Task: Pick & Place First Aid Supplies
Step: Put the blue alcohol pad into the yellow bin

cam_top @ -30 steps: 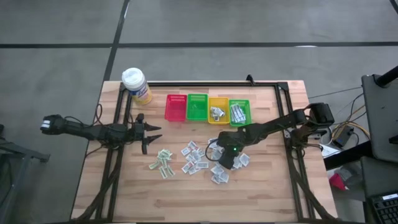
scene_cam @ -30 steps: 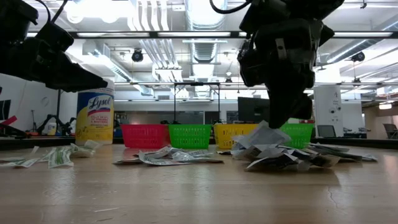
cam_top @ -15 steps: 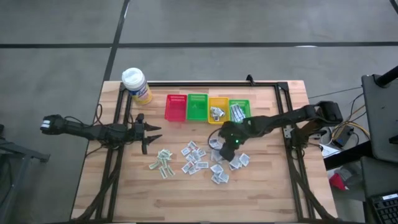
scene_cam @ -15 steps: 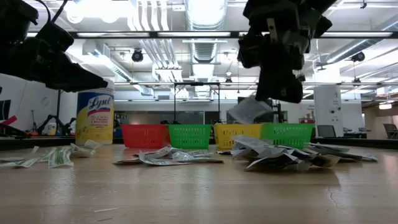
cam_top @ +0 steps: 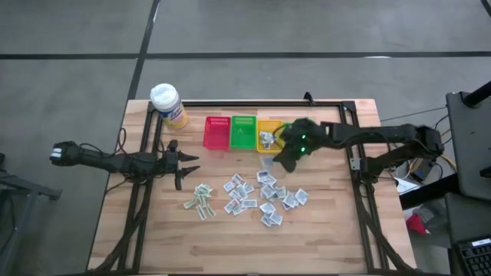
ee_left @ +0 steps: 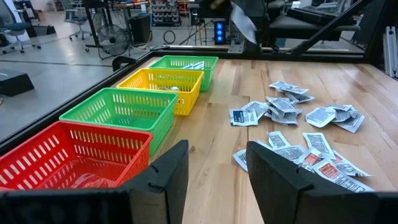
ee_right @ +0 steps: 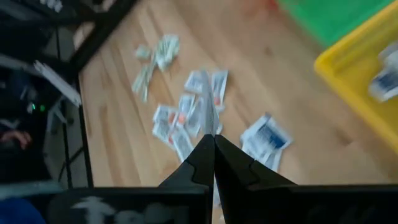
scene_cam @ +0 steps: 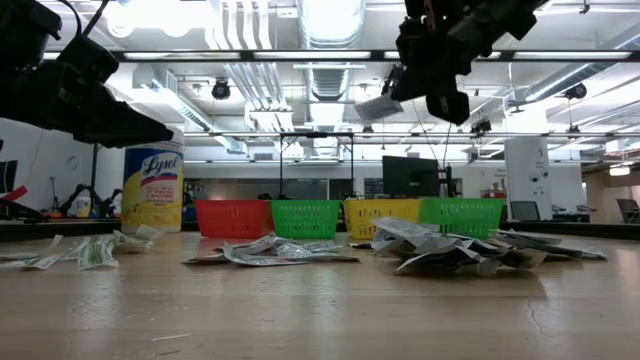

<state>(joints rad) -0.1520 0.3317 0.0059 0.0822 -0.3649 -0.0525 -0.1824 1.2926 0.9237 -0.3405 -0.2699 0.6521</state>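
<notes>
Our right tool [scene_cam: 432, 85], pinched on one light, floppy packet [scene_cam: 378, 107] by its edge, hovers above the baskets [cam_top: 257, 133] near the bench's [cam_top: 330, 222] far edge.

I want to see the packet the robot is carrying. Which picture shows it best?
The low view: the packet hangs clear in the right gripper. The left wrist view shows it far off, the right wrist view edge-on. The high view shows it blurred.

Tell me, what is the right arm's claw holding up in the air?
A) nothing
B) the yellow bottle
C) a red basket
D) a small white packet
D: the right claw is pinched shut on a small white packet, lifted well above the packets lying on the table.
</notes>
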